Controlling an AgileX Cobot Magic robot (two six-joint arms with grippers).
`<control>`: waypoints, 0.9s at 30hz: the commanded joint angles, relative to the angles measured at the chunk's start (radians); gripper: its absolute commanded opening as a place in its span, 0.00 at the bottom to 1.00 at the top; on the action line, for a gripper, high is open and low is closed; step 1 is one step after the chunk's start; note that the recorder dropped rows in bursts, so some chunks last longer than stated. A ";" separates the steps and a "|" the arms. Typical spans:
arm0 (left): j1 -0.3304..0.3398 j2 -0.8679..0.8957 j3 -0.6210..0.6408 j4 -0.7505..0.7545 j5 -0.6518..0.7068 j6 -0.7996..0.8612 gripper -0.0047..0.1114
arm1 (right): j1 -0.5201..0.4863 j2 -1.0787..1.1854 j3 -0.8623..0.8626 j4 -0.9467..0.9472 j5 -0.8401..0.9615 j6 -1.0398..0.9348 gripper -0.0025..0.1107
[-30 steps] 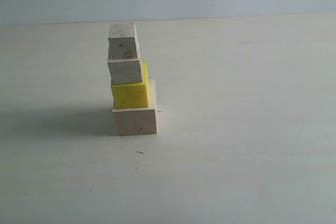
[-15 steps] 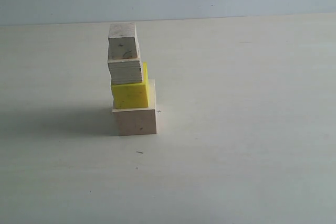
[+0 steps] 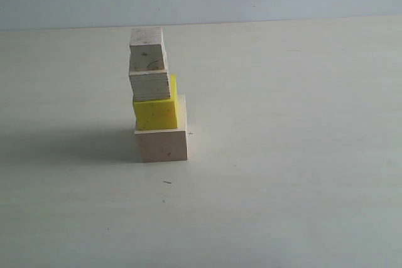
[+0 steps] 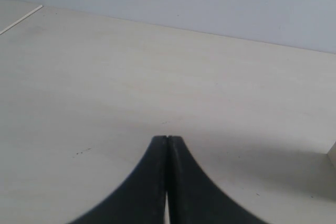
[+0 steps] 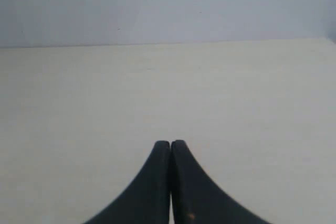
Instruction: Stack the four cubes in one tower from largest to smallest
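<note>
Tower stands left of centre on the table — big pale wood cube at the bottom, yellow cube on it, then the layered-edge wood cube, with the smallest wood cube on top, all sitting toward the left side rather than centred. Left gripper and right gripper are both pinched fully closed with nothing in them — each well above the table.

Yellow cube: bright yellow. Largest cube, beneath it: pale bare wood. Layered-edge cube, above it: pale, striped plies. Smallest cube, higher still: pale, dark-marked. Table: cream.
</note>
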 commanded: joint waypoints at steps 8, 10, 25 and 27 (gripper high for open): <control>-0.002 -0.005 -0.001 -0.007 -0.008 0.004 0.04 | -0.005 -0.004 0.004 0.014 0.001 0.068 0.02; -0.002 -0.005 -0.001 -0.007 -0.008 0.004 0.04 | -0.005 -0.004 0.004 0.014 0.001 0.078 0.02; -0.002 -0.005 -0.001 -0.007 -0.008 0.004 0.04 | -0.005 -0.004 0.004 -0.326 -0.024 0.311 0.02; -0.002 -0.005 -0.001 -0.007 -0.008 0.004 0.04 | -0.005 -0.004 0.004 -0.326 -0.024 0.311 0.02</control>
